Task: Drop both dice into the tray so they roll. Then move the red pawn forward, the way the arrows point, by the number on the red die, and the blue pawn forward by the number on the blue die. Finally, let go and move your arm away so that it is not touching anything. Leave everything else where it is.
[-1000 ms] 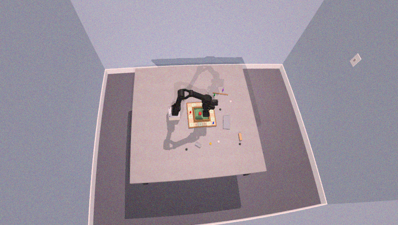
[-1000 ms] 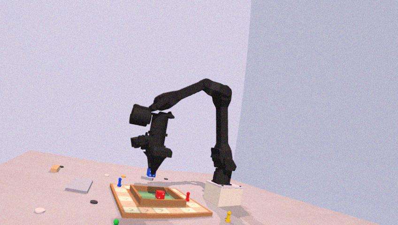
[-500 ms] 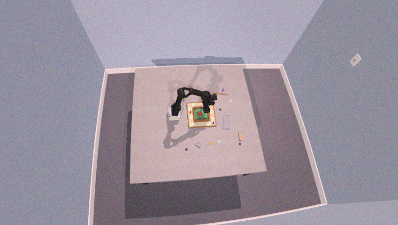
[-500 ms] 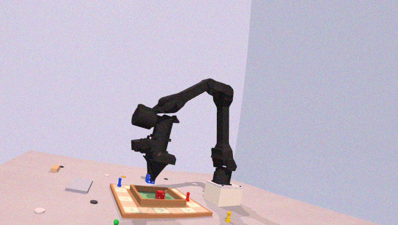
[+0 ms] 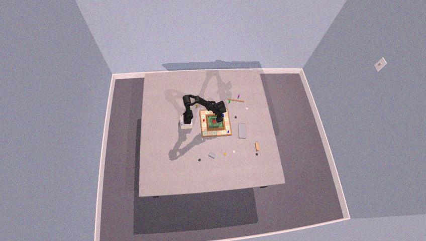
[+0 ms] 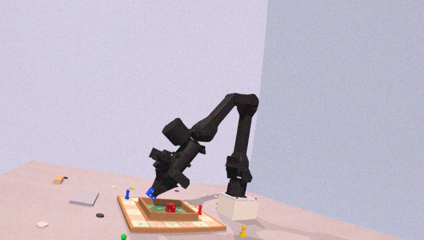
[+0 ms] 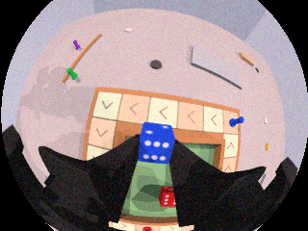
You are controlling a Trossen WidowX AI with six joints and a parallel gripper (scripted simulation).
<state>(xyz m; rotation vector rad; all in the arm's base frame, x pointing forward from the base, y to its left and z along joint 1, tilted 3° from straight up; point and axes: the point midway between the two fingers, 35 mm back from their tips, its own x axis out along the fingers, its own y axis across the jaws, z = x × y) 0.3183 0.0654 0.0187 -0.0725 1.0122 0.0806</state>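
My gripper (image 6: pixel 152 195) (image 7: pixel 155 141) is shut on the blue die (image 5: pixel 222 115) (image 6: pixel 150 193) (image 7: pixel 156 143), holding it tilted above the tray's far side, away from the arm base. The red die (image 5: pixel 214 121) (image 6: pixel 170 207) (image 7: pixel 166 196) lies inside the green-floored tray (image 6: pixel 174 216) (image 7: pixel 218 156); its top number is too small to read surely. The red pawn (image 5: pixel 203 120) (image 6: pixel 200 209) stands on the board side nearest the arm base and is mostly cut off in the wrist view. The blue pawn (image 5: pixel 228 131) (image 6: pixel 127 194) (image 7: pixel 236 121) stands on a far corner square.
The arrowed board (image 5: pixel 216 136) (image 6: pixel 178 229) surrounds the tray. A yellow pawn (image 6: pixel 243 231) stands near the arm base. Green (image 7: pixel 71 73) and purple (image 7: pixel 76 44) pawns are by an orange stick (image 7: pixel 88 49). A grey slab (image 5: pixel 242 130) (image 6: pixel 84 197) and several discs lie beyond the board.
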